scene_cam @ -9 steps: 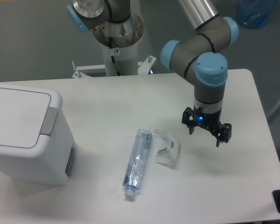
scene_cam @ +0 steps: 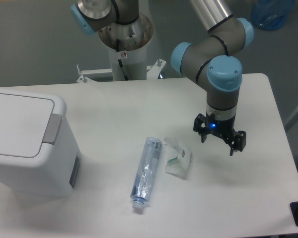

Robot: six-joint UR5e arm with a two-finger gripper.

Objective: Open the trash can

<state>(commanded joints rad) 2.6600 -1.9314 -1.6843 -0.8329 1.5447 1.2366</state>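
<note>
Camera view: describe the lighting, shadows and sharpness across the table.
Camera view: even, soft overhead light, no harsh glare on the table; a faint shadow lies right of the trash can, another under the open pincer; a blue light glows on the wrist; the plastic bottle and the wrapper look slightly soft.
</note>
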